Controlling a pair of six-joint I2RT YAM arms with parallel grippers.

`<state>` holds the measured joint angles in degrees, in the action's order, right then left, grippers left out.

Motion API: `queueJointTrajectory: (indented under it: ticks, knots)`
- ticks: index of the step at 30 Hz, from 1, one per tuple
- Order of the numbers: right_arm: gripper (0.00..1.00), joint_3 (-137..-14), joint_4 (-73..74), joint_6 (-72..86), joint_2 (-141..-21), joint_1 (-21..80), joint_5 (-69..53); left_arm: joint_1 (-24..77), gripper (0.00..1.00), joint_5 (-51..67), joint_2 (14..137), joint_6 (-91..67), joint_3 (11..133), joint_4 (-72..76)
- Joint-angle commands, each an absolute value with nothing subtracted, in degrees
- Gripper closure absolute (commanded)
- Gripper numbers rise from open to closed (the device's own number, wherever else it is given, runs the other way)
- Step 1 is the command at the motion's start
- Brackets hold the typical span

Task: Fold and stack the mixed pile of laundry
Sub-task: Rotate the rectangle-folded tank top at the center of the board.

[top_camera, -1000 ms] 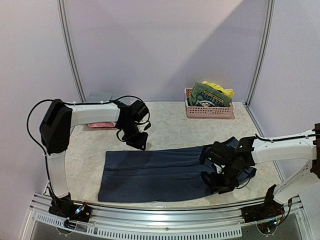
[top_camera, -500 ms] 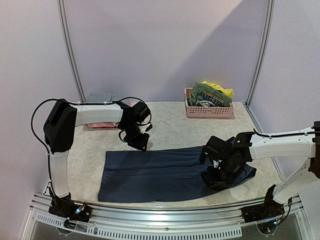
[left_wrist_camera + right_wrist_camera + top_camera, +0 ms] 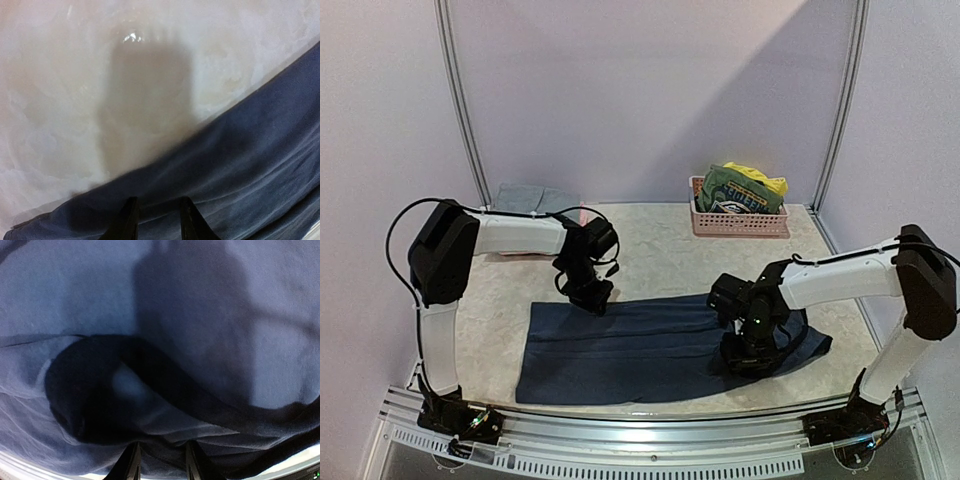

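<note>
- The left hand is lowered onto the far edge of the navy garment, near that garment's left end.
- In the left wrist view its fingers are seen a narrow gap apart over the cloth. Whether any cloth is pinched between them cannot be told.
- The right hand is set down on the right part of the same garment, where the cloth is bunched and doubled over.
- In the right wrist view its fingers are likewise held a narrow gap apart above a dark raised fold. A grip on the cloth cannot be confirmed.
- The navy garment is spread lengthwise across the near half of the desk, its left part lying flat.
- A pink basket is placed at the far right of the desk, well apart from both hands.
- A green printed tee and a yellow piece are heaped in the basket.
- A grey folded cloth is seen at the far left edge.
</note>
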<state>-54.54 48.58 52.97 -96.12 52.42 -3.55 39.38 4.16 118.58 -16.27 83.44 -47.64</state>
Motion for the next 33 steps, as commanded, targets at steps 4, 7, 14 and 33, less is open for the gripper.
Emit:
queueJointTrajectory:
  ticks: [4,7,14,33]
  knots:
    - [0.69,-62.52,47.80,46.73,-105.29,52.04,-4.05,37.41,0.72,2.14,112.21,-18.11,71.75,-45.89]
    - [0.69,-66.18,49.26,44.10,-107.93,51.72,-3.95,36.48,0.73,2.03,109.15,-19.34,66.45,-44.62]
    - [0.69,-76.10,51.28,37.45,-114.78,49.77,-4.67,35.69,0.73,0.94,101.34,-23.25,56.01,-43.79]
    - [0.69,-123.33,60.95,24.65,-145.76,46.42,-16.52,37.18,0.72,8.06,80.30,-42.00,37.07,-43.37]
